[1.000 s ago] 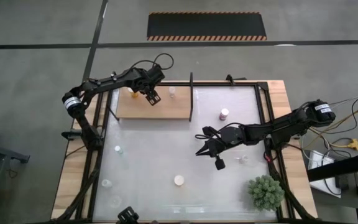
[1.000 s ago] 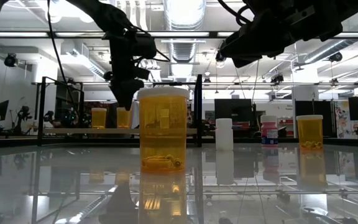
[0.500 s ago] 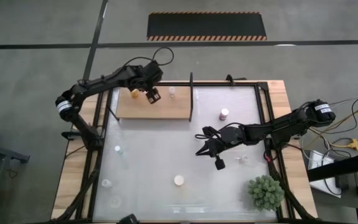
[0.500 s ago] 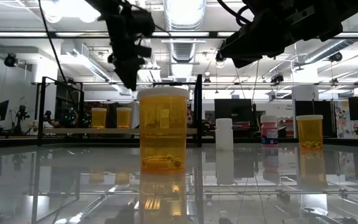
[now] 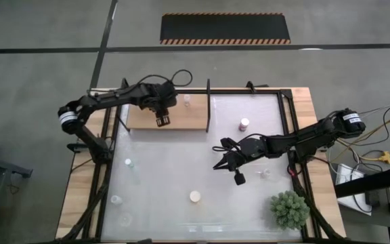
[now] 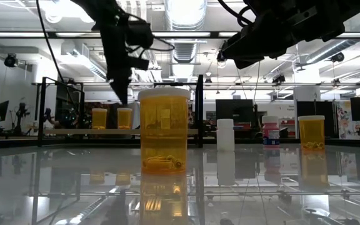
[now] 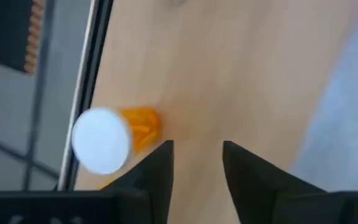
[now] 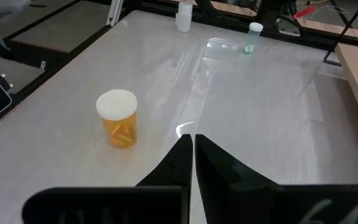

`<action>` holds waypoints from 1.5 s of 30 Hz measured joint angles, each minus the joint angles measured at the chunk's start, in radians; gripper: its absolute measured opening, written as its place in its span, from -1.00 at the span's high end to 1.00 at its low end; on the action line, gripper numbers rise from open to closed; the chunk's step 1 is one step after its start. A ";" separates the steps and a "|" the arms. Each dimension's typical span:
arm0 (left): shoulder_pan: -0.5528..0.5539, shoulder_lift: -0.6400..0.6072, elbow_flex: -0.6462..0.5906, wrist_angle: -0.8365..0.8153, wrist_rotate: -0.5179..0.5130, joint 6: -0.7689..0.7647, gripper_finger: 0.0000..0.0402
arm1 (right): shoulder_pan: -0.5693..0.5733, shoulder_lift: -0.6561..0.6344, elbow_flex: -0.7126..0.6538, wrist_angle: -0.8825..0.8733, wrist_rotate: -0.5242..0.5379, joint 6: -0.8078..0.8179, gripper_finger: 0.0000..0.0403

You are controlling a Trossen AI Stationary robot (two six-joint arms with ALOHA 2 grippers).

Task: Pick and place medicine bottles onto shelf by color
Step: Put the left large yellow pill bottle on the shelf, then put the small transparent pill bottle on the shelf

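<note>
Pale wood shelf (image 5: 181, 118): flat tan board inside a black metal frame at the far left corner of the desk; bare wood lies under the left gripper.
Left gripper (image 5: 162, 120): above the shelf's near half, dark fingers (image 7: 157, 167) parted with only wood showing in the gap, holding nothing.
Orange bottle on shelf (image 7: 114, 135): translucent cylinder with a round white cap, upright just beside the left gripper on its outer side, close to the frame edge, not touching the fingers.
Right gripper (image 5: 217, 163): over the middle of the desk, fingers closed tip to tip, empty.
Glossy white desk (image 5: 175, 169): smooth, reflective top; wide bare stretch around the right gripper.
Orange capped bottle (image 8: 118, 118): ahead of the right gripper, well apart, standing alone near the front edge.
Maroon bottle (image 5: 244, 124): white cap, behind the right gripper near the shelf's end post.
Spiky green plant (image 5: 289, 208): at the front right corner.
</note>
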 joint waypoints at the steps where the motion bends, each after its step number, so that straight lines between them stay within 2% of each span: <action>1: 0.004 0.003 -0.013 0.013 -0.027 0.009 0.46 | 0.000 0.000 0.000 0.000 0.000 0.000 0.96; 8: 0.020 0.003 -0.070 0.114 -0.137 0.015 0.64 | 0.000 0.000 0.000 0.001 0.000 -0.002 0.96; 18: 0.042 0.003 -0.092 0.152 -0.145 0.031 0.76 | 0.000 0.000 0.000 0.001 0.000 -0.003 0.96; 25: -0.017 -0.022 -0.078 0.099 -0.131 -0.107 0.77 | 0.000 0.005 0.000 0.003 0.000 0.010 0.96; 29: -0.130 -0.086 -0.087 0.092 -0.052 -0.226 0.77 | 0.000 0.007 0.000 0.002 0.000 0.015 0.96; 33: -0.317 -0.156 -0.105 0.138 -0.029 -0.331 0.77 | 0.000 0.007 0.000 0.007 0.000 0.062 0.96; 36: -0.468 -0.201 -0.136 0.291 -0.030 -0.352 0.77 | 0.000 0.006 0.000 0.009 0.000 0.103 0.96; 39: -0.601 -0.227 -0.191 0.522 -0.028 -0.342 0.77 | 0.000 0.006 0.000 0.010 0.000 0.160 0.96; 42: -0.709 -0.240 -0.247 0.705 -0.028 -0.305 0.77 | 0.000 0.006 0.000 0.010 0.000 0.241 0.96; 45: -0.787 -0.240 -0.289 0.816 -0.028 -0.278 0.77 | 0.000 0.006 0.000 0.010 0.000 0.258 0.96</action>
